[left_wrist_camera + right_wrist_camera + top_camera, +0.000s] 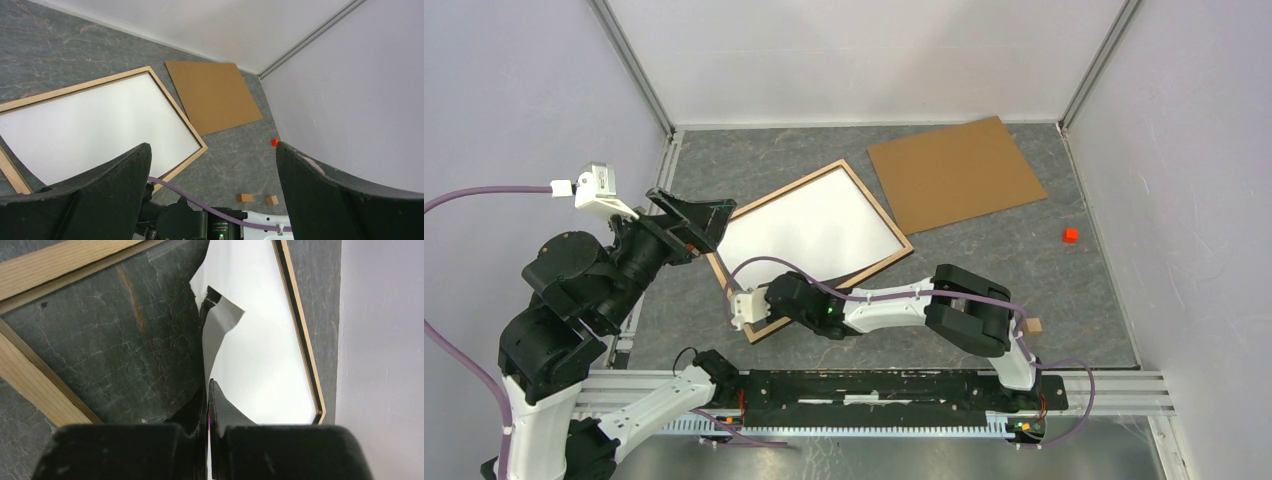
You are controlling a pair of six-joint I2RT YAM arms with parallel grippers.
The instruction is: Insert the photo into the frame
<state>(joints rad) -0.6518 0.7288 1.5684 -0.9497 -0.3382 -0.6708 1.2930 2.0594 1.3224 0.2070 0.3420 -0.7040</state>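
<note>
Right gripper (208, 386) is clamped shut on the lifted edge of the photo (260, 355). Beyond its tips, the white sheet lies inside the frame (30, 375), with bare pane alongside. Left gripper (212, 150) gapes wide, holding nothing, with the frame below it.

No text, label, brand, number or sign is readable on any thing in these three views.
</note>
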